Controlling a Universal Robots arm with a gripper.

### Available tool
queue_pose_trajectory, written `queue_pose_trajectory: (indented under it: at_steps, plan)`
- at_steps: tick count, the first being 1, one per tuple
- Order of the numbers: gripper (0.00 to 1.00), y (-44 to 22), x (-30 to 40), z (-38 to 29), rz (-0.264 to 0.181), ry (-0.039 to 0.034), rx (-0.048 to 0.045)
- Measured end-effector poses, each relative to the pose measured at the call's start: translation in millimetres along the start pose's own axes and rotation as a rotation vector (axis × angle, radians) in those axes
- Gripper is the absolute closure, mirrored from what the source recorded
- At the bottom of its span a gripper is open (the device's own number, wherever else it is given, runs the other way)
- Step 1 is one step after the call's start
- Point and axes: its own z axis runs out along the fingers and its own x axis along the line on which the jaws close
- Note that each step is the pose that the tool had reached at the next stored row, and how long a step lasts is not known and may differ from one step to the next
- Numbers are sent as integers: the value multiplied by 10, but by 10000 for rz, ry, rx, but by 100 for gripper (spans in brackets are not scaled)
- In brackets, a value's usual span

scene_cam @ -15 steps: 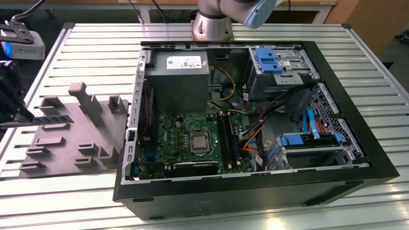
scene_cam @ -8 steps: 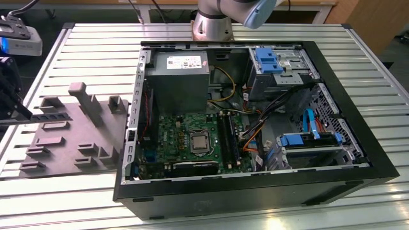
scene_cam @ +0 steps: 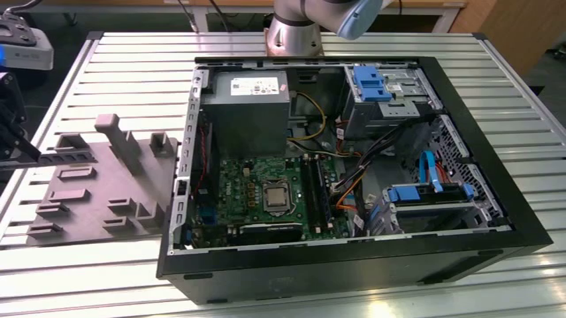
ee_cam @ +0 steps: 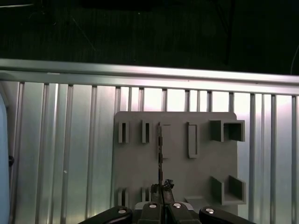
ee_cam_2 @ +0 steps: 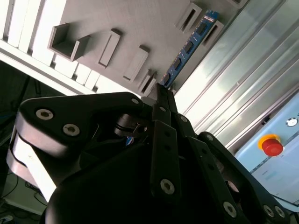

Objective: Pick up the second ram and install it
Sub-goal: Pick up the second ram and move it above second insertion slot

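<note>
My gripper (ee_cam_2: pixel 161 91) is shut on one end of the second ram (ee_cam_2: pixel 187 46), a long narrow stick with a row of dark chips. The stick reaches from the fingertips over the grey tray (ee_cam_2: pixel 140 23), and its far end sits by a slot post. In the first wrist view the ram (ee_cam: pixel 160 149) shows edge-on, running from the gripper (ee_cam: pixel 162 187) across the tray (ee_cam: pixel 201 177). In the exterior view the gripper (scene_cam: pixel 34 158) is at the far left edge, with the ram (scene_cam: pixel 69 158) as a dark strip over the tray (scene_cam: pixel 97 199). Whether the stick rests in its slot or hangs just above, I cannot tell.
An open computer case (scene_cam: pixel 354 265) lies on the slatted metal table (scene_cam: pixel 513 73) to the exterior view's right of the tray. Inside are the green motherboard (scene_cam: pixel 256 179), dark memory slots (scene_cam: pixel 316 192), a grey power supply (scene_cam: pixel 243 106), cables and blue drive brackets. A red stop button (ee_cam_2: pixel 272 145) is nearby.
</note>
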Motion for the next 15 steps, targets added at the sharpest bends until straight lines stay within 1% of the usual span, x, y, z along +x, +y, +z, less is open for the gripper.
queue_pose_trajectory:
  at_steps: [15]
  plan:
    - [89,6,-11,-158,-5,-37,49]
